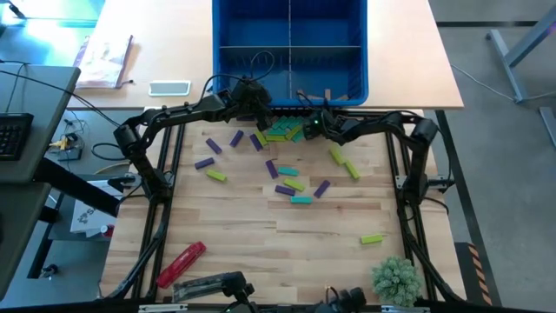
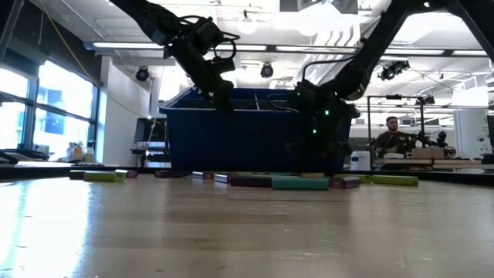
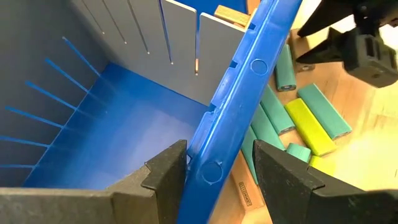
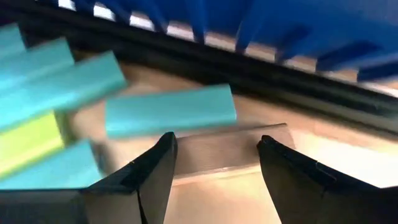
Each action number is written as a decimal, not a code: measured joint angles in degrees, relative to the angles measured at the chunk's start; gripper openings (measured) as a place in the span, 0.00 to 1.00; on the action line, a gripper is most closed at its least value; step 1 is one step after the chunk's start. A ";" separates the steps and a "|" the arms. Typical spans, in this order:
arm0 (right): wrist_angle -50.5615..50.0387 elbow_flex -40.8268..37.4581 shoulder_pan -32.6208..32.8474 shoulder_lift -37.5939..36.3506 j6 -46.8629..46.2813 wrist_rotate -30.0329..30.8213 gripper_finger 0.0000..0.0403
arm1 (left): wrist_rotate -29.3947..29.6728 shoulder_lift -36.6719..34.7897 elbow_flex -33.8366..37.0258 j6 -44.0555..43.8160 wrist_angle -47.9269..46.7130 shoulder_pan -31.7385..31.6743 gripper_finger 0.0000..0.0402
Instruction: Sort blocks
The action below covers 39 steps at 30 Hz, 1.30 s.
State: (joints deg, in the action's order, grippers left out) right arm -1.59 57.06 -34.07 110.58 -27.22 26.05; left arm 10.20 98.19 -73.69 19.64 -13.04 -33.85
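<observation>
Blue, split by pale dividers, sitting at the far edge of the wooden table (image 1: pixel 261 252): bin (image 1: pixel 289 52). Poising the left gripper (image 3: pixel 217 155) right at the bin's near rim, one finger inside the wall and the other outside, partly open, gripping nothing. Showing several tan blocks (image 3: pixel 231 14) past a divider, inside the bin.

Reaching the right gripper (image 4: pixel 214 155) down to the table just in front of the bin, low at the right end of the pile (image 1: pixel 283 130) of teal and lime blocks. Standing partly open there too, pinching nothing. Lying across the gap between those tips, flat on the wood: another tan block (image 4: pixel 230 146); touching the fingers or not, cannot tell. Lying just beyond it: a teal block (image 4: pixel 171 111), with more teal and one lime piece beside it.

Spreading out from the pile toward the table's middle: loose blocks (image 1: pixel 287 184) in purple, lime and teal, some touching, most apart. Lying well apart from the rest, toward the near right: a lime block (image 1: pixel 372 238). Seen level from the table top, forming one low line in front of the bin's dark wall.

Resting near the table's near-left corner: a red tool (image 1: pixel 181 263). Standing at the near-right corner: a plant (image 1: pixel 395 278). Sitting at a desk in the room behind: a person (image 2: pixel 394 135).
</observation>
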 joint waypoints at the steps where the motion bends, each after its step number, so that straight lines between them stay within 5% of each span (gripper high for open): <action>1: -2.87 0.87 0.38 -0.19 -0.17 -1.13 0.54 | -0.01 0.00 0.00 0.00 0.02 0.00 0.41; 10: -13.04 3.35 8.66 -10.29 7.78 -5.94 0.54 | 0.00 0.02 0.00 0.00 0.02 0.00 0.41; 17: -19.80 3.37 10.82 -16.67 33.45 -11.81 0.54 | 0.02 0.02 0.00 0.00 0.04 0.00 0.41; 22: -18.62 2.91 10.50 -14.20 44.47 -23.82 0.54 | 0.06 0.02 0.00 0.00 0.04 0.09 0.41; 39: -12.90 3.07 8.28 -1.04 53.05 -34.22 0.52 | 0.04 0.04 0.00 0.00 0.00 0.20 0.41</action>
State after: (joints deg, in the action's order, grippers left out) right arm -14.49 60.13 -25.80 109.54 25.82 -8.17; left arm 10.23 98.24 -73.69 19.64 -13.04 -33.65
